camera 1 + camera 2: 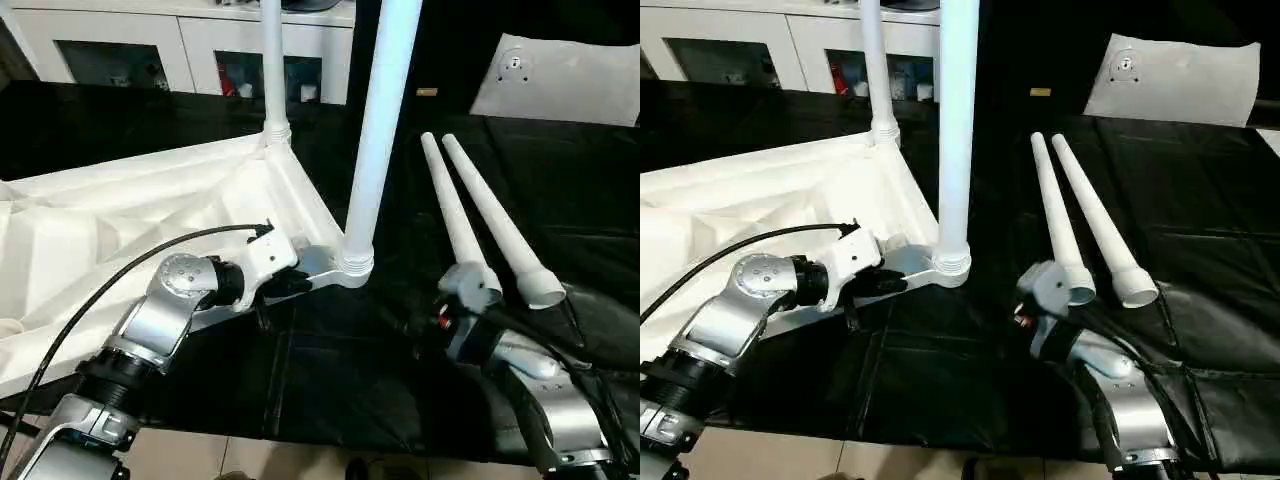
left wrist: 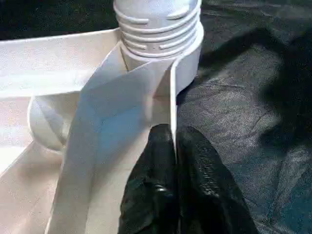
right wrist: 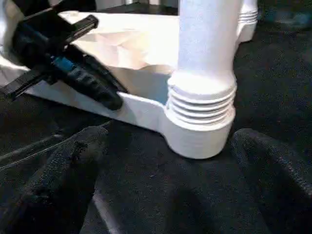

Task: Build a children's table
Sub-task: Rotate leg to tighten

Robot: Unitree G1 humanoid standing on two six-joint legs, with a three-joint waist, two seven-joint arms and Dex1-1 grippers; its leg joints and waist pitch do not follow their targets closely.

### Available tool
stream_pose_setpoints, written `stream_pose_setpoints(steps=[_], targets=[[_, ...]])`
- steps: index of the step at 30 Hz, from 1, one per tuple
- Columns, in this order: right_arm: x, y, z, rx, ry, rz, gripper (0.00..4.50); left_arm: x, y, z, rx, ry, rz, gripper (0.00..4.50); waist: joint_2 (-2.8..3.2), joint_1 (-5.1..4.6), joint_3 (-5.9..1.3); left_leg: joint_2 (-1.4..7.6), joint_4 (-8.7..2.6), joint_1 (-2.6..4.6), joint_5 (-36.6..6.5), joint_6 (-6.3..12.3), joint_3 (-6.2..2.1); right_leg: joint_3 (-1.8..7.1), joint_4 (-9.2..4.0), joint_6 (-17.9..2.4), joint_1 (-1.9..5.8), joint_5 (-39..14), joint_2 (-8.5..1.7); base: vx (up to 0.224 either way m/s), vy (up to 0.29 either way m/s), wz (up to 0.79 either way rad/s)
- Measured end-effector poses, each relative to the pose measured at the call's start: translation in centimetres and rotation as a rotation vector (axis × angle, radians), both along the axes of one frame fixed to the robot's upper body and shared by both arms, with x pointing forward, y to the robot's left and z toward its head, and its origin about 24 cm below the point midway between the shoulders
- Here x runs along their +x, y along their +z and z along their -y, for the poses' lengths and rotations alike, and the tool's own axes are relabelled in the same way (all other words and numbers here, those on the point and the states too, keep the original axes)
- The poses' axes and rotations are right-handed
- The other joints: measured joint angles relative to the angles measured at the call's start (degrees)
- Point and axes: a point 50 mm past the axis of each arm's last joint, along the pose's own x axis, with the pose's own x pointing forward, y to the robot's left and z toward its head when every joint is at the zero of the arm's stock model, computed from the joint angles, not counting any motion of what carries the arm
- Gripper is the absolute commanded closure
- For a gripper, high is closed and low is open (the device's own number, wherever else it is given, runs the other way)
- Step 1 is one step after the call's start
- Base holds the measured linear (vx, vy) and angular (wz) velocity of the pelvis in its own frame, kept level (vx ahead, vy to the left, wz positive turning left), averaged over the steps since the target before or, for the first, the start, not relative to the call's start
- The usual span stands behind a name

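Tabletop (image 1: pixel 120 215), white and turned underside up, lies on the black cloth (image 1: pixel 330 370) at about nine o'clock of the head view, its ribs showing; two legs already stand in its corner sockets, the near leg (image 1: pixel 375 130) rising at the centre of the view and the far leg (image 1: pixel 272 70) behind it at about eleven o'clock; the near leg's ribbed collar (image 2: pixel 158 29) sits in the socket at the corner closest to the robot.

Left gripper (image 1: pixel 290 283) is clenched on the tabletop's thin side wall just beside that socket; in the left wrist view its black fingers (image 2: pixel 195 190) pinch the wall (image 2: pixel 172 105) from both sides, touching it.

Right gripper (image 3: pixel 170 165) is released, its two black fingers (image 3: pixel 68 170) spread wide on either side of the collar and clear of it; the right arm (image 1: pixel 540 390) reaches in from about five o'clock.

Two loose legs (image 1: pixel 470 215) lie side by side on the cloth at about three o'clock, thick ends toward the robot, narrow ends pointing away; a white cabinet (image 1: pixel 180 45) with glass doors stands at the far edge, at about eleven o'clock.
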Motion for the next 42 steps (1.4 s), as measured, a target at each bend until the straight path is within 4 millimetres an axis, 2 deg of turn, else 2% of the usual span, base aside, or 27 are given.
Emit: stream_pose_setpoints(steps=[3, 8, 15, 19, 23, 29, 32, 37, 42], targets=[[0.1, 0.1, -0.1, -0.004, 0.008, 0.003, 0.0, 0.0, -0.1, 0.2, -0.006, 0.017, -0.017, 3.73, -0.02, 0.25, 0.0, -0.01, 0.03, -0.03, 0.0, 0.01, -0.01, 0.0, 0.0, 0.0, 0.02, 0.0, -0.02, 0.0, 0.0, 0.0], [0.1, 0.1, -0.1, -0.006, 0.011, 0.003, 0.0, 0.2, -0.1, 0.3, -0.004, 0.044, -0.027, 3.73, -0.03, 0.32, -0.01, -0.01, 0.14, -0.02, 0.01, 0.01, -0.01, 0.0, 0.0, 0.01, 0.07, 0.06, -0.03, 0.0, 0.0, 0.0], [-0.1, -0.1, -0.1, -0.014, 0.029, -0.007, 0.0, 0.6, -0.1, 1.1, -0.021, 0.068, -0.042, 3.73, -0.02, 1.02, -0.02, -0.04, 0.3, -0.02, 0.03, 0.04, 0.0, 0.01, -0.01, 0.04, 0.17, 0.13, -0.09, 0.0, 0.0, 0.0], [-0.2, -0.1, -0.2, -0.018, 0.04, -0.011, 0.0, 0.7, -0.2, 1.4, -0.01, 0.054, -0.045, 4.07, -0.01, 1.54, -0.02, -0.04, 0.31, -0.02, 0.03, 0.04, -0.01, 0.02, -0.01, 0.04, 0.18, 0.14, -0.09, 0.0, 0.0, 0.0], [-0.2, -0.2, -0.3, -0.019, 0.042, -0.011, 0.0, 0.7, -0.2, 1.5, 0.008, 0.044, -0.038, 4.46, -0.01, 1.62, -0.03, -0.04, 0.32, 0.03, 0.06, 0.09, -0.01, 0.02, -0.02, 0.05, 0.24, 0.15, -0.09, 0.0, 0.0, 0.0], [-0.1, -0.1, -0.2, -0.021, 0.028, -0.007, 0.0, 1.0, -0.2, 1.7, 0.03, 0.015, -0.025, 4.48, -0.03, 1.46, -0.02, -0.05, 0.33, 0.17, 0.06, 0.08, 0.01, 0.03, -0.07, 0.36, 0.39, -0.03, -0.1, 0.0, 0.0, 0.0], [0.3, 0.4, 0.0, -0.036, 0.028, 0.012, 0.0, 1.0, -0.1, 1.5, 0.04, -0.032, -0.014, 4.48, -0.04, 1.44, -0.02, -0.04, 0.31, 0.19, 0.06, 0.08, 0.0, 0.01, -0.05, 0.37, 0.39, -0.03, -0.1, 0.0, 0.0, 0.0], [1.6, 2.0, 1.7, -0.087, 0.048, 0.051, 0.0, 0.1, 0.1, 0.6, 0.074, -0.213, -0.032, 4.48, -0.04, 1.71, -0.02, -0.03, 0.17, 0.2, 0.05, 0.11, 0.0, -0.01, -0.01, 0.18, 0.36, 0.08, -0.09, 0.0, 0.0, 0.0], [1.9, 2.9, 1.8, -0.116, 0.177, 0.043, 0.0, -0.6, 0.1, 0.2, 0.082, -0.363, -0.07, 4.48, -0.05, 3.03, -0.02, -0.05, 0.22, 0.14, 0.04, 0.14, -0.03, -0.04, 0.0, 0.17, 0.38, 0.06, -0.15, 0.0, 0.0, 0.0]])
